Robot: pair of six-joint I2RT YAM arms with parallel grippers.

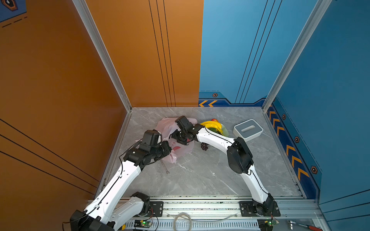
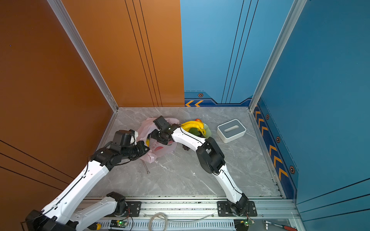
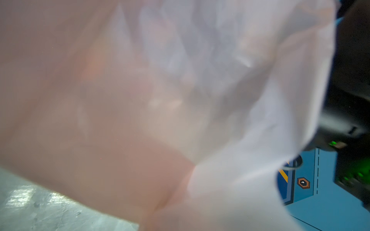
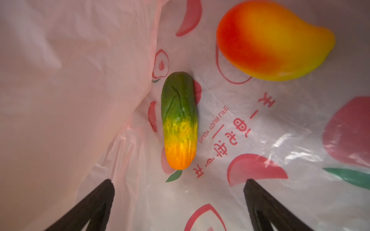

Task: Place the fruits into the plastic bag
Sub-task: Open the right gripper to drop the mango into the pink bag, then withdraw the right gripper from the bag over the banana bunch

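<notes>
**Remaining fruit lies on the right arm's side of the bag**

The grapes (image 1: 204, 146) rest on the bench (image 1: 200, 176), just beside the plastic bag (image 1: 181, 150) and close under the right forearm. The banana bunch (image 1: 212, 125) sits in the green dish (image 1: 225, 132) beyond. A mango (image 4: 274, 40) and a green-to-orange fruit (image 4: 179, 120) lie inside the bag. The right end effector (image 4: 179, 181) is spread wide and empty within the bag, nearer the grapes. The left end effector (image 1: 167, 148) is closed, apparently pinching the bag's rim.

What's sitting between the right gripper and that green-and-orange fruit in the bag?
Nothing but bare printed film of the plastic bag, as the right wrist view shows, between the open right gripper and the green-and-orange fruit. The mango lies aside.
</notes>
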